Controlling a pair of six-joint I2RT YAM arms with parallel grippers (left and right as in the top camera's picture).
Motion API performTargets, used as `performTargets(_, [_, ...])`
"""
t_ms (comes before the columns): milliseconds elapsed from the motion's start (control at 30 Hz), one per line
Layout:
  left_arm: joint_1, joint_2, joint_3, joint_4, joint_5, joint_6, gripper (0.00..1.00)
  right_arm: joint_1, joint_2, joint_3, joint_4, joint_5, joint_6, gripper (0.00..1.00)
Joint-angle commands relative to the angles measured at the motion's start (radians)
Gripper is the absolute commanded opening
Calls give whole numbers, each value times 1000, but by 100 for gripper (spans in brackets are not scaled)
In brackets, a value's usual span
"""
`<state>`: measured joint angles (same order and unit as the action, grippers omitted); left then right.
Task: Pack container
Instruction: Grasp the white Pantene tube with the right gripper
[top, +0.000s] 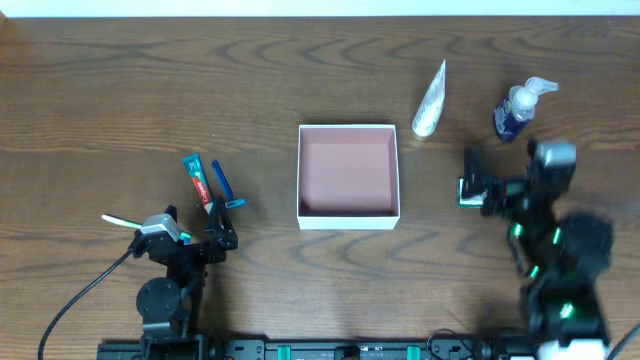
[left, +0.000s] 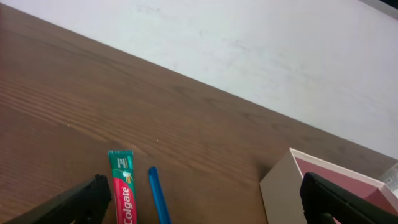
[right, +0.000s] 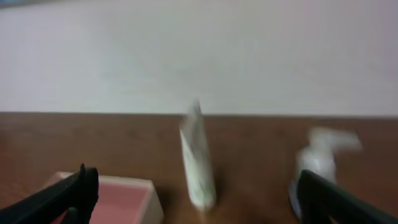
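Pack not begun.
Container (top: 346, 172) empty; toothpaste (top: 199, 181), tube (top: 430, 99), pump btl (top: 516, 110) on bench (top: 100, 100); your L pincer (left: 210, 202) & R pincer (right: 202, 198) released.

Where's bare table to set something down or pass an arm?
Widest bare wood: the far-left corner, beyond the toothpaste and blue razor. Also the far strip beyond the container, and the near strip in front of it. Crowded: the right, where white tube, pump bottle and right tool sit close.

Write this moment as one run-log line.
square white cardboard box, pink inside: empty | left jaws: open | right jaws: open
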<state>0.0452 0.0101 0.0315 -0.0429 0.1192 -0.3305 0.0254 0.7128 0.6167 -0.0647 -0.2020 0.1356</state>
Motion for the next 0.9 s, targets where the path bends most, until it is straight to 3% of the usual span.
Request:
performTargets(0, [7, -4, -27, -15, 1, 23, 98, 16, 231, 269, -119, -143, -26, 99])
performTargets(100, [7, -4, -27, -15, 1, 23, 98, 28, 435, 523, -249, -208, -40, 99])
performTargets(233, [7, -4, -27, -15, 1, 23, 98, 28, 621, 713, -260, -282, -28, 99])
performTargets(433, [7, -4, -27, -15, 1, 23, 98, 31, 747, 740, -187, -329, 27, 99])
performTargets(867, [7, -4, -27, -15, 1, 23, 98, 60, 915, 740, -249, -146, 43, 99])
